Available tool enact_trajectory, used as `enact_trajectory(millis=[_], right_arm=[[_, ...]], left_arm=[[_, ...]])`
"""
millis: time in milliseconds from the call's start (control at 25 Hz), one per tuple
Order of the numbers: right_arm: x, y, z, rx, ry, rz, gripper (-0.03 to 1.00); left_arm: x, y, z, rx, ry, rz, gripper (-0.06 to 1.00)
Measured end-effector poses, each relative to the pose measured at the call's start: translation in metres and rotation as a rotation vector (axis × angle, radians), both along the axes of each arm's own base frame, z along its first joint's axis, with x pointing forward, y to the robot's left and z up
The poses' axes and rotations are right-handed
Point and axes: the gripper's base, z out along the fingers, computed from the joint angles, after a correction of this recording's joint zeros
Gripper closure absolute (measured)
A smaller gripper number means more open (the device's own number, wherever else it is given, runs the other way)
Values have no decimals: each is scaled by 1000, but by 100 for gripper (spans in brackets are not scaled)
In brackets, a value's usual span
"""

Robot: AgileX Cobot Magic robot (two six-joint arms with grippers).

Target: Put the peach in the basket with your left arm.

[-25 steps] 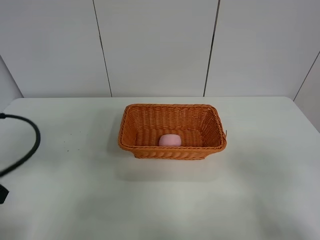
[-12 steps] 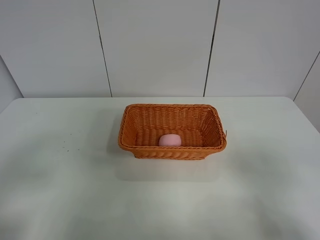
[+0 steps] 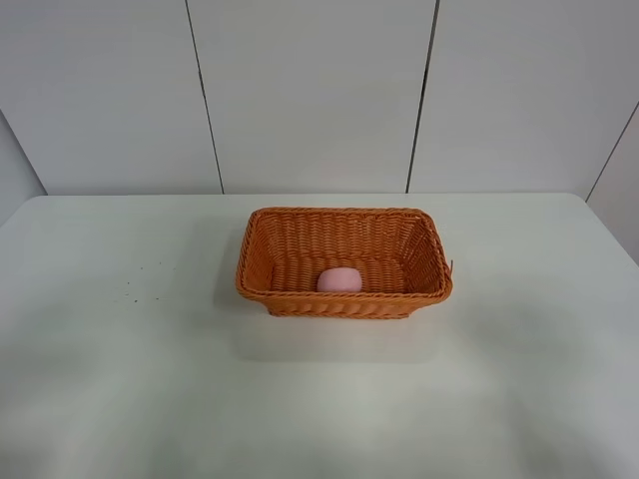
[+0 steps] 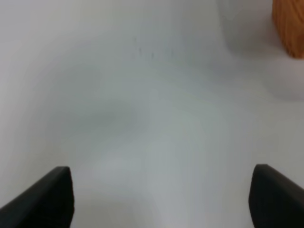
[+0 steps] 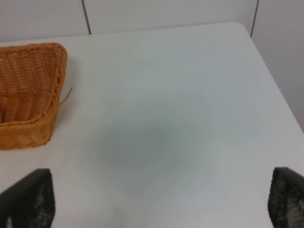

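- A pale white table point(image 3: 120, 399) fills the scene, with grey wall panels point(image 3: 310, 95) behind its far edge; no arm appears in the exterior high view.
- Nearest, at the left side of the table, the left gripper point(image 4: 161, 197) hangs over bare tabletop. Its two dark fingertips point(image 4: 45, 197) stand wide apart with nothing between them.
- The right gripper point(image 5: 159, 199) likewise looks down on bare table at the right side, its fingers spread and holding nothing.
- Mid-table sits the orange-brown wicker basket point(image 3: 344, 304), upright, its braided rim intact.
- The peach point(image 3: 339, 280) lies inside the basket on its floor, against the near wall, slightly left of centre.
- Judged from this, the placing step looks complete: the fruit is in the basket and the left arm is clear of it.
- The next move calls for little beyond parking the left arm away from the basket without nudging it.
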Motion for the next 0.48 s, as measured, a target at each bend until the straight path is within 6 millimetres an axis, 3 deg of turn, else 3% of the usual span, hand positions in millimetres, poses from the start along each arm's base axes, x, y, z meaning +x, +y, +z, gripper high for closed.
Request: enact_trajectory(millis=[480], right_arm=[[0,0,0,0,0,0,27]], left_arm=[[-4,0,0,-5,-27,4,9]])
